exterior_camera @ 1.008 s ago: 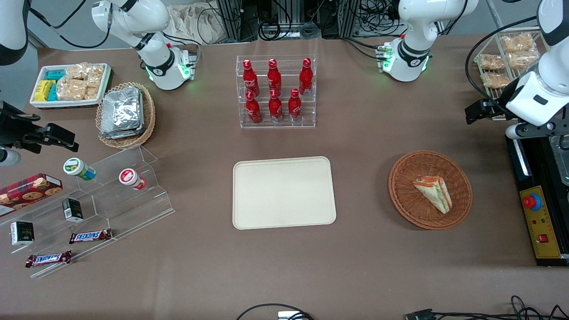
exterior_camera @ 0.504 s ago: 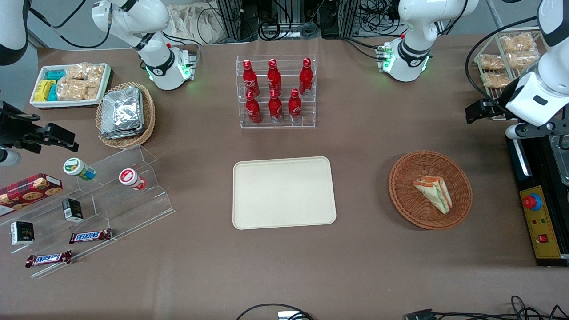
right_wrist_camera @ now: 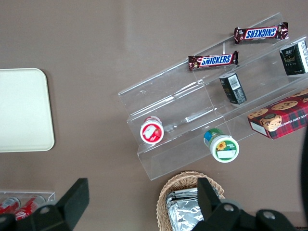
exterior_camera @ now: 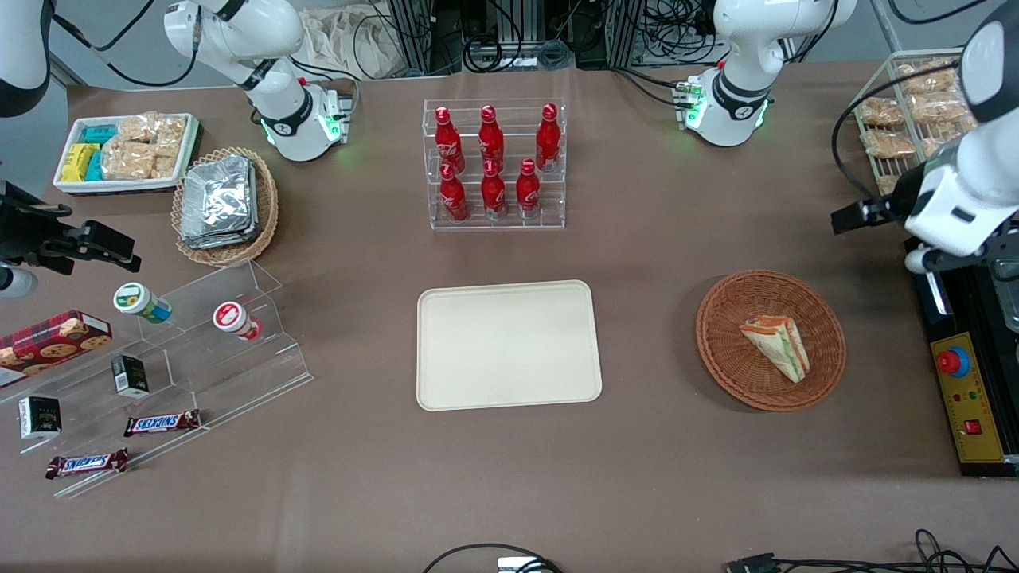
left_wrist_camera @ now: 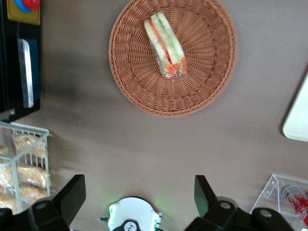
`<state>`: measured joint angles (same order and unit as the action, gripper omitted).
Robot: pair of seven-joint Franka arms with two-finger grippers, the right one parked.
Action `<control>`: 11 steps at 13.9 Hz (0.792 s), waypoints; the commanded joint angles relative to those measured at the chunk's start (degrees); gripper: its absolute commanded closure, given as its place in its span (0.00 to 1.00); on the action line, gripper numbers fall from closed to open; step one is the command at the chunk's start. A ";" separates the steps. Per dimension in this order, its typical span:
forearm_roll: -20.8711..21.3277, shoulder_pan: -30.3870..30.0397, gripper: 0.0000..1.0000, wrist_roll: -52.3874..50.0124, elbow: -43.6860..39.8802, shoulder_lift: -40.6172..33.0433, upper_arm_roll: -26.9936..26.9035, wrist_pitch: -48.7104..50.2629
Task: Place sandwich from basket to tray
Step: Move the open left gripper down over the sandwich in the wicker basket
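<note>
Pincer (left_wrist_camera: pixel 137 192), spread and empty, hovers above bare desk (exterior_camera: pixel 637 263) at the basket's (exterior_camera: pixel 736 374) one o'clock. Sandwich (exterior_camera: pixel 776 346) lies in the basket, tray (exterior_camera: pixel 509 344) at nine o'clock. Risk: slick wrap slipping, or fingers snagging wicker.

The brown counter (exterior_camera: pixel 653 263) carries the tray (exterior_camera: pixel 509 344) at its middle. The basket (exterior_camera: pixel 770 340) rests toward the working arm's end, well apart from the tray. The hand (left_wrist_camera: pixel 139 202) hangs open above bare counter near the basket.
</note>
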<state>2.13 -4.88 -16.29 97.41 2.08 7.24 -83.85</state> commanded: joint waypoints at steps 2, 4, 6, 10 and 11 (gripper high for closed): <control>-0.46 0.14 0.00 -9.44 -0.91 7.30 -0.03 -2.97; -0.46 0.13 0.00 -13.49 -0.82 11.17 -0.12 -6.13; -0.46 0.13 0.00 -17.01 -0.82 14.95 -0.12 -9.56; -1.59 -2.24 0.00 -18.17 -0.56 20.84 -0.47 -17.91; -1.95 -2.93 0.00 -18.17 -0.56 22.51 -0.47 -19.49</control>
<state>1.52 -6.56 -33.70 97.59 22.25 6.72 -101.24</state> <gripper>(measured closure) 0.000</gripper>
